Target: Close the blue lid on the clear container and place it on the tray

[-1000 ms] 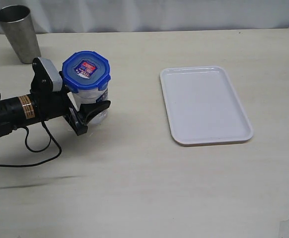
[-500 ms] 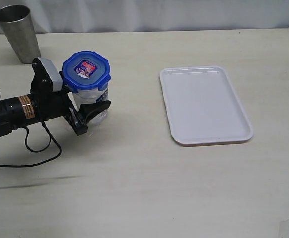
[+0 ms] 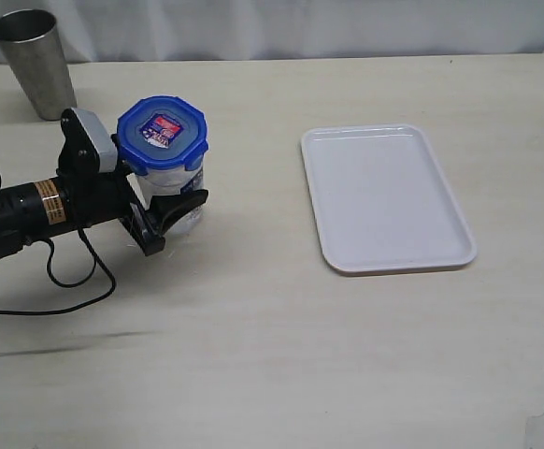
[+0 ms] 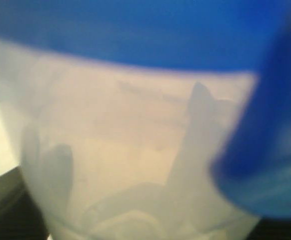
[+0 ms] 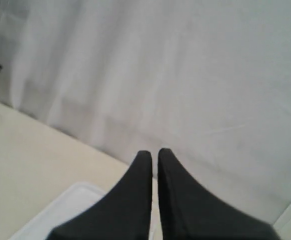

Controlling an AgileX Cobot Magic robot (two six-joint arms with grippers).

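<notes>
My left hand (image 3: 180,198) clasps the container (image 3: 171,182) low on its clear wall, one jaw either side, and the container is upright at the left of the counter (image 3: 281,355). I judge it light, thin plastic: smooth enough to slip and soft enough to buckle under a hard squeeze, so the stiffer band under the rim looks the safer hold. The lid (image 3: 162,133) sits on top, above my fingers. The tray (image 3: 384,196) lies well apart to the right. My right hand (image 5: 154,160) is closed on nothing.
</notes>
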